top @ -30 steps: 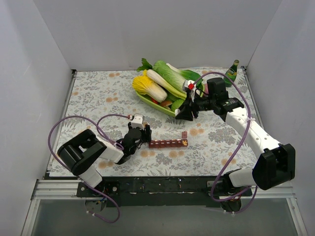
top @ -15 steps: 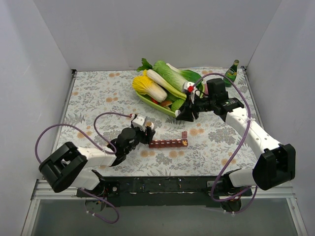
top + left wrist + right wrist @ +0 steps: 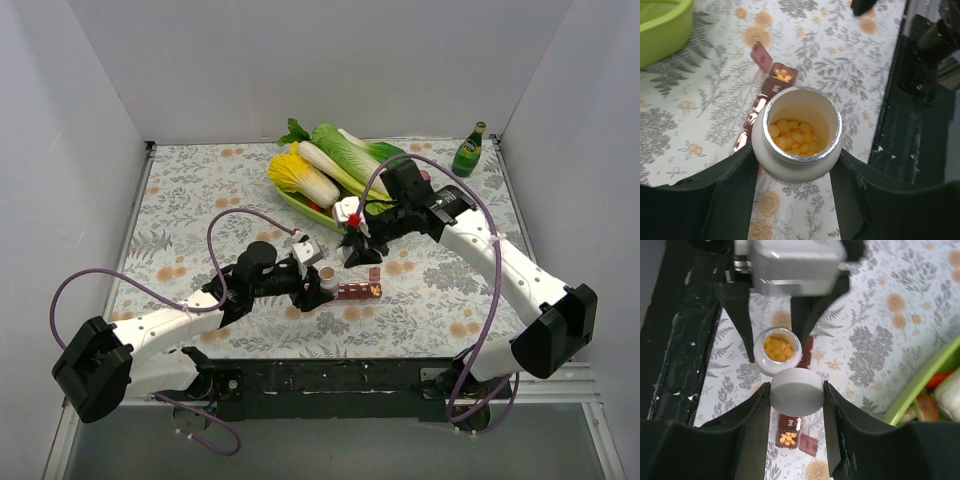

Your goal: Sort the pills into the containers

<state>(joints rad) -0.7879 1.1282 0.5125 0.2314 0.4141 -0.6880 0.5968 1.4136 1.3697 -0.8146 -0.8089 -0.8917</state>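
Orange-yellow pills fill the bottom of an uncapped white bottle. A few more lie in the open end compartment of the dark red pill organiser. The organiser lies flat on the floral table cover, near the front edge and between the two arms. In the overhead view its long axis runs left to right, roughly parallel to that edge. The open compartment is at its right end, with the lid flipped up toward the far side. Its left part is hidden behind the bottle.

The left gripper is clamped around the bottle, holding it upright with the mouth facing up. The bottle does not touch the organiser. The right gripper pinches the white cap just above and beside the bottle mouth. The green vegetable tray sits farther back.

The step in hand looks like putting the cap back on the bottle. The neighbouring lids appear shut, and they can stay shut while the cap goes on. Then the bottle should stay upright and still while the cap is set on its mouth. That way no pills roll out and none skip onto the cloth.
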